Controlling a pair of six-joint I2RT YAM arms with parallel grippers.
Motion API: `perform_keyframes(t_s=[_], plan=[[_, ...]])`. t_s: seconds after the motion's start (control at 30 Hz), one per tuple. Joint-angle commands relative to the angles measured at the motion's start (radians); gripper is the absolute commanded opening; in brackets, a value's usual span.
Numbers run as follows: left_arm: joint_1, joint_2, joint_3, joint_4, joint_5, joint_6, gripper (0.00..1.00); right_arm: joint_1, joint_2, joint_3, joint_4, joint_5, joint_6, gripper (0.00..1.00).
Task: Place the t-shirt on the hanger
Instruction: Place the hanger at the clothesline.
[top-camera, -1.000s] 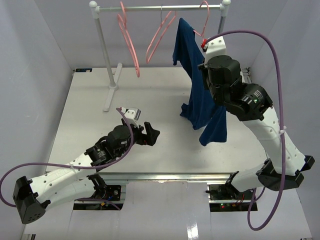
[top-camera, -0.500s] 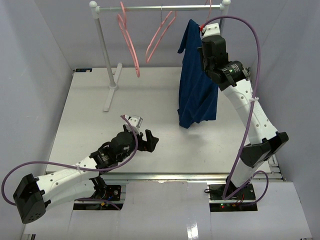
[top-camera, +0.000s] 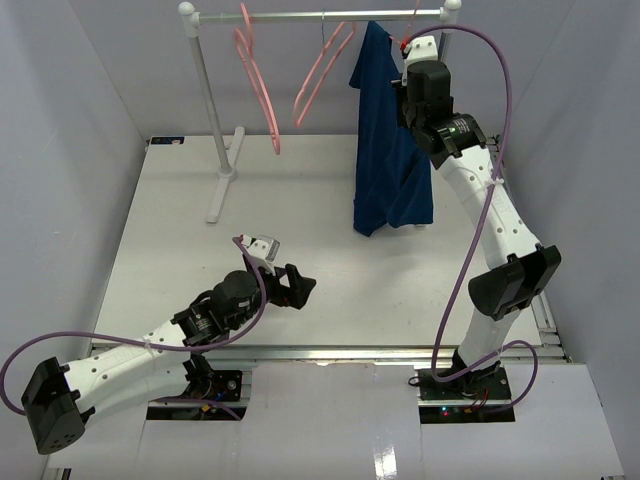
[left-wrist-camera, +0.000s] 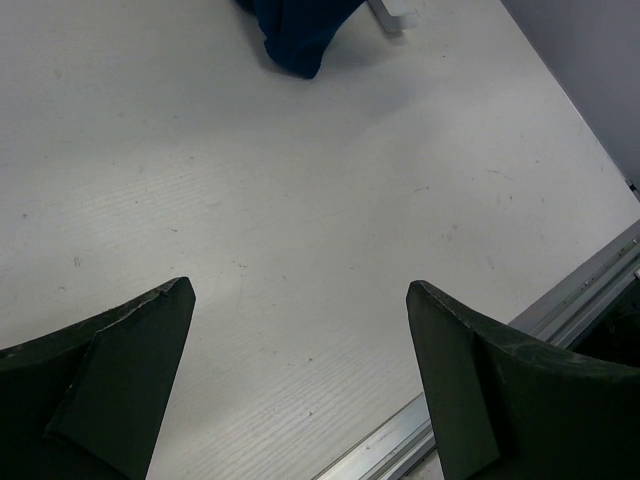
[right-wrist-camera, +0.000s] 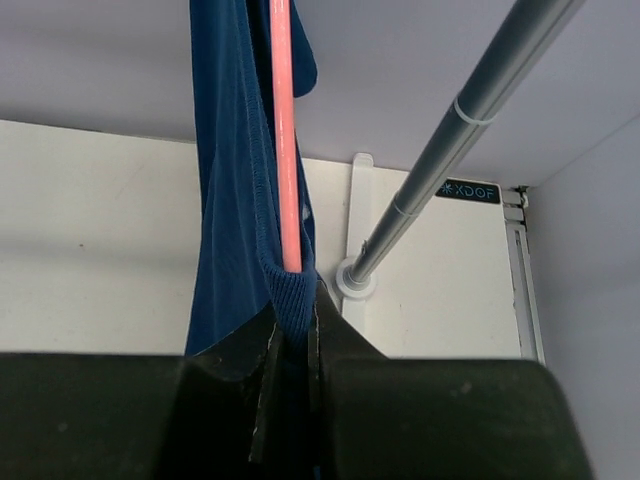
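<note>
Two spare hangers (top-camera: 256, 88) hang beside the t-shirt (top-camera: 385, 140) the right end effector (right-wrist-camera: 295, 320) pinches; left end effector (left-wrist-camera: 300, 288) gapes.

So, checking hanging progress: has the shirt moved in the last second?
Yes. The shirt moved down and toward the rail, its top now level with it, pinched in the right gripper.

A grey metal clothes rail (top-camera: 290, 16) on white posts stands on a white desk (top-camera: 170, 235); one bare thin pink triangular hanger (top-camera: 261, 95) and its pink twin (top-camera: 322, 72) hang from it.
</note>
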Motion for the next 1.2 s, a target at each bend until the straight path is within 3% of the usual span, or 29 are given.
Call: perform_keyframes(t_s=[0.0,0.5,0.57,0.63,0.7,0.8,0.87,1.03,1.17], plan=[[-0.01,-0.016,-0.001,0.011,0.024,0.003,0.98,0.003,-0.007,0.023,0.166,-0.019,0.012,0.08],[-0.012,0.015,0.001,0.01,-0.004,0.01,0.98,0.005,0.022,-0.064,0.163,-0.053,0.049,0.09],[-0.012,0.018,0.002,0.01,-0.005,0.01,0.98,0.005,0.007,-0.078,0.167,-0.052,0.043,0.14],[-0.012,0.02,0.002,0.012,-0.003,0.012,0.98,0.005,-0.024,-0.095,0.184,-0.063,0.034,0.31],[-0.012,0.02,0.0,0.016,0.016,0.017,0.98,0.005,-0.051,-0.123,0.195,-0.075,0.023,0.62],[-0.012,0.02,-0.005,0.043,0.058,0.039,0.98,0.006,-0.088,-0.115,0.18,-0.09,-0.01,0.95],[-0.012,0.022,-0.011,0.061,0.083,0.061,0.98,0.005,-0.115,-0.089,0.126,-0.087,-0.006,0.9],[-0.012,0.031,-0.04,0.11,0.054,0.106,0.98,0.017,-0.285,-0.173,0.017,-0.076,0.072,0.9],[-0.012,0.017,-0.056,0.128,0.03,0.14,0.98,0.051,-0.452,-0.312,-0.052,-0.217,0.182,0.9]])
